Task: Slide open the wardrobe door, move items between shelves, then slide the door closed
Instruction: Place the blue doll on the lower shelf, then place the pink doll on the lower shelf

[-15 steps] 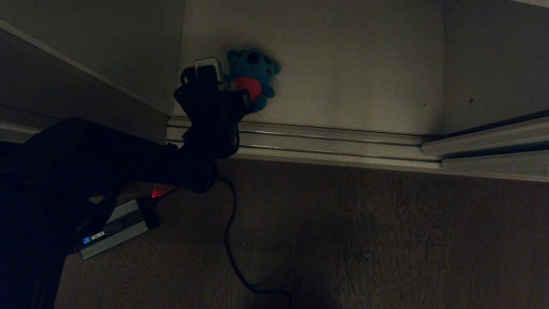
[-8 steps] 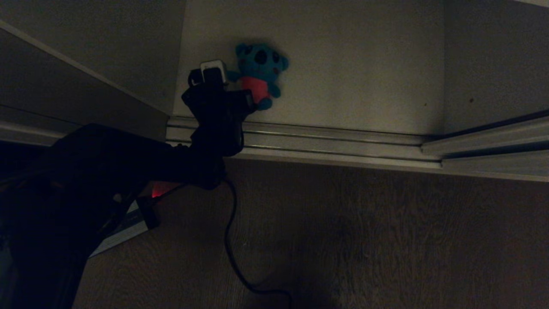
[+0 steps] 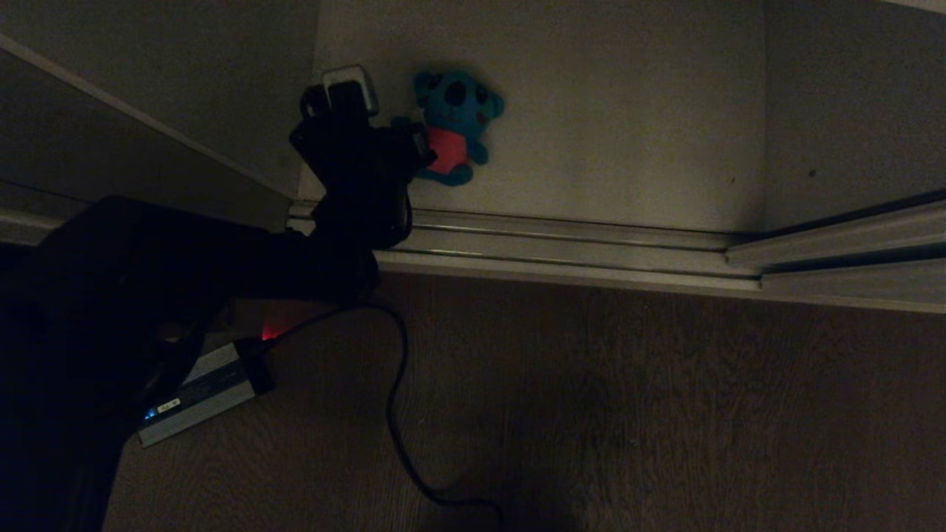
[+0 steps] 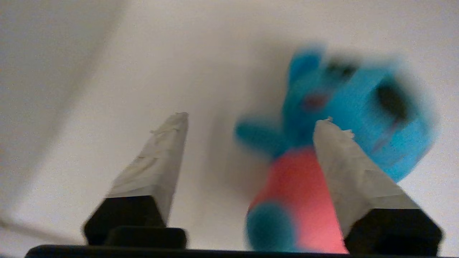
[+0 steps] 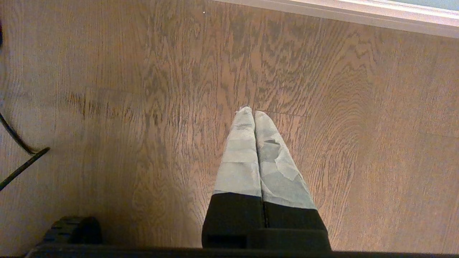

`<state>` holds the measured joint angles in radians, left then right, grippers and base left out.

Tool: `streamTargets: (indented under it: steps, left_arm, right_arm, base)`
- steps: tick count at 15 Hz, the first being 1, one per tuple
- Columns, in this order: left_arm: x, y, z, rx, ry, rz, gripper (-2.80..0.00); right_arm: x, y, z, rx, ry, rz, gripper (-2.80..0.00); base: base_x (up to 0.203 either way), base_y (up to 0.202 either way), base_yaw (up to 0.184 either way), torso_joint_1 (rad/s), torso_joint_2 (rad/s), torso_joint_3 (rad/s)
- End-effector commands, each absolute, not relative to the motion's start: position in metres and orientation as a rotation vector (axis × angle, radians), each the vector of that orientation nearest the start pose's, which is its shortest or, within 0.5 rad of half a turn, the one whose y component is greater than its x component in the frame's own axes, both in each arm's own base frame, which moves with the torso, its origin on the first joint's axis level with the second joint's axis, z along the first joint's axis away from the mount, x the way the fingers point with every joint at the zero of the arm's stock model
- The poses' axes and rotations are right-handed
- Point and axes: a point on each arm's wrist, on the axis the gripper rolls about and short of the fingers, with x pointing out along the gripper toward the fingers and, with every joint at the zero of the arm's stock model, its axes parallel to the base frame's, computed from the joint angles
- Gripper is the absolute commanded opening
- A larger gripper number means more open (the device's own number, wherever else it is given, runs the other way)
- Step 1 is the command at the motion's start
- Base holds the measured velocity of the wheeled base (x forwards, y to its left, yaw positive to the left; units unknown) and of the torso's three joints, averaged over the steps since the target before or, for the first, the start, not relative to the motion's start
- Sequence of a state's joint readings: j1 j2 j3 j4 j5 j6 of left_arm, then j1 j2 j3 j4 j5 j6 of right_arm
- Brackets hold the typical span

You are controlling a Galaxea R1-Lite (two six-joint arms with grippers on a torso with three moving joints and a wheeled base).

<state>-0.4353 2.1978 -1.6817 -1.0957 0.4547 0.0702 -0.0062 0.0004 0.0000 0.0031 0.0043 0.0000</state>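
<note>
Head view: the scene was dim. The left arm reached from the lower left over the metal door track (image 3: 562, 244) into the wardrobe, with the left gripper (image 3: 403, 140) above the white shelf (image 3: 628, 118). The teal-blue plush toy (image 3: 457, 122) with a red belly lay on that shelf, just beside the gripper on its right side. A black cable (image 3: 395, 414) ran across the wooden floor (image 3: 665, 414), and a grey box (image 3: 203, 395) with a small blue light lay near the arm.

Left wrist view: the left gripper's (image 4: 251, 120) fingers (image 4: 157, 165) stood well apart and held nothing. The plush toy (image 4: 344, 104), blurred, lay on the shelf (image 4: 143, 64) partly behind one finger, with its red belly between and beyond the tips. Contact between finger and toy could not be determined.

Right wrist view: the right gripper (image 5: 251, 113) pointed down at the wooden floor (image 5: 107, 89), its fingers pressed together and empty. A pale track edge (image 5: 340, 14) and a cable (image 5: 18, 157) appeared at the frame borders.
</note>
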Motion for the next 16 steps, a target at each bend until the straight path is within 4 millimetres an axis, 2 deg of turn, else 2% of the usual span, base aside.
streamTargets:
  steps: [1,4,5,8,10,12,14,16]
  left_arm:
    - [0.378,-0.164,0.326,-0.204,-0.579,0.030,0.00]
    - [0.354,-0.152,0.345,-0.168,-0.516,0.008,0.00]
    - [0.340,-0.145,0.354,-0.150,-0.493,0.000,-2.80]
    - [0.307,-0.127,0.364,-0.067,-0.349,-0.045,-2.80]
    - [0.263,-0.107,0.377,-0.031,-0.260,-0.063,-2.80]
    - [0.214,-0.086,0.376,-0.009,-0.132,-0.079,-2.80]
    - [0.163,-0.064,0.368,-0.008,-0.055,-0.107,-2.80]
    - [0.121,-0.045,0.344,0.004,0.012,-0.143,-2.80]
  right_arm:
    - [-0.023,0.000,0.074,0.000,0.006,-0.002,-2.80]
    - [-0.023,0.000,0.074,0.000,0.006,-0.001,-2.80]
    - [-0.023,0.000,0.074,0.000,0.006,-0.002,-2.80]
    - [-0.023,0.000,0.074,0.000,0.006,-0.002,-2.80]
    - [-0.023,0.000,0.074,0.000,0.006,-0.002,-2.80]
    - [-0.023,0.000,0.074,0.000,0.006,-0.002,-2.80]
    - [-0.023,0.000,0.074,0.000,0.006,0.000,-2.80]
    - [-0.023,0.000,0.074,0.000,0.006,0.000,-2.80]
  base:
    - [0.000,0.000,0.000,0.000,0.00,0.000]
    - [0.000,0.000,0.000,0.000,0.00,0.000]
    - [0.000,0.000,0.000,0.000,0.00,0.000]
    - [0.000,0.000,0.000,0.000,0.00,0.000]
    - [0.000,0.000,0.000,0.000,0.00,0.000]
    - [0.000,0.000,0.000,0.000,0.00,0.000]
    - [0.000,0.000,0.000,0.000,0.00,0.000]
    - [0.000,0.000,0.000,0.000,0.00,0.000]
